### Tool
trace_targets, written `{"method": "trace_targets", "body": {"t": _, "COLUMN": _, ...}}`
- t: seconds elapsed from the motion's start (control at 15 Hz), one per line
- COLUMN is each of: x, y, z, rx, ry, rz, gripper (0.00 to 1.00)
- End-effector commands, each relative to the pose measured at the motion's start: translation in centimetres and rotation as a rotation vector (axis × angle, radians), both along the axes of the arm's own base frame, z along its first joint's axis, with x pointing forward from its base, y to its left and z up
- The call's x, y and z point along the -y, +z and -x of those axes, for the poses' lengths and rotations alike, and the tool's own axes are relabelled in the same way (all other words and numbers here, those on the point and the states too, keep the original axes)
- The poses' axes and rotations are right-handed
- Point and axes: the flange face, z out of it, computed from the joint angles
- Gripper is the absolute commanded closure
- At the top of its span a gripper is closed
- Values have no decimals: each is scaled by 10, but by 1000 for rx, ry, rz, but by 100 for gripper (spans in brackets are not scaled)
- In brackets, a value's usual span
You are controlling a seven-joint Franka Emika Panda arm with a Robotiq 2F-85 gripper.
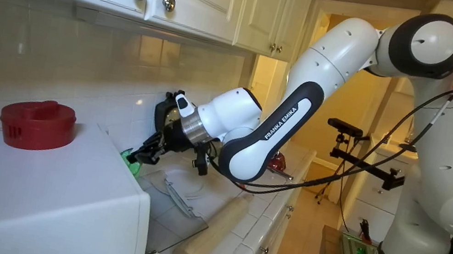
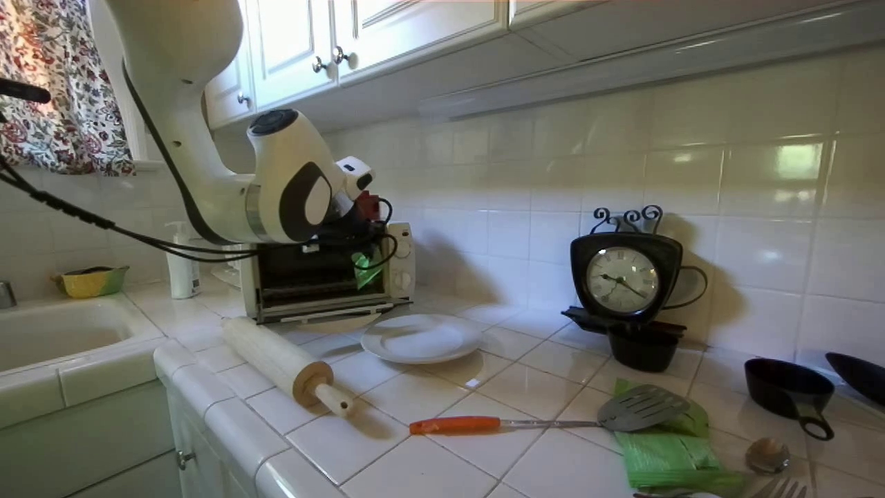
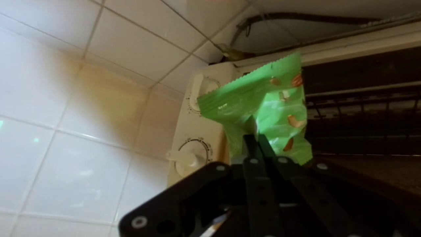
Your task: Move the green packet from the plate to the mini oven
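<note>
your fingers [image 3: 251, 148] pinch the green packet [image 3: 263, 103] at the mouth of the mini oven [image 1: 58, 181], overlapping the knob panel [image 3: 198, 127] in the wrist view, so pushing straight in could snag it

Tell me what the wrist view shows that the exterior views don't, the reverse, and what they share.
Only the wrist view: brown nut pictures on the crinkly bright-green packet pinched in the black gripper.
Only the exterior views: a black clock with a round white face and a red round container atop the white box-shaped mini oven.
All three show the packet and oven.
</note>
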Motion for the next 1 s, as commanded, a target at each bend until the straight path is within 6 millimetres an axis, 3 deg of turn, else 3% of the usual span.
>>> {"method": "trace_targets", "body": {"t": 0.0, "x": -27, "y": -5, "z": -16, "rx": 18, "ry": 100, "rz": 14, "gripper": 99}}
{"method": "trace_targets", "body": {"t": 0.47, "x": -65, "y": -5, "z": -24, "rx": 102, "ry": 248, "rz": 96, "gripper": 99}}
{"method": "trace_targets", "body": {"t": 0.93, "x": -74, "y": -19, "z": -38, "rx": 148, "ry": 331, "rz": 112, "gripper": 99}}
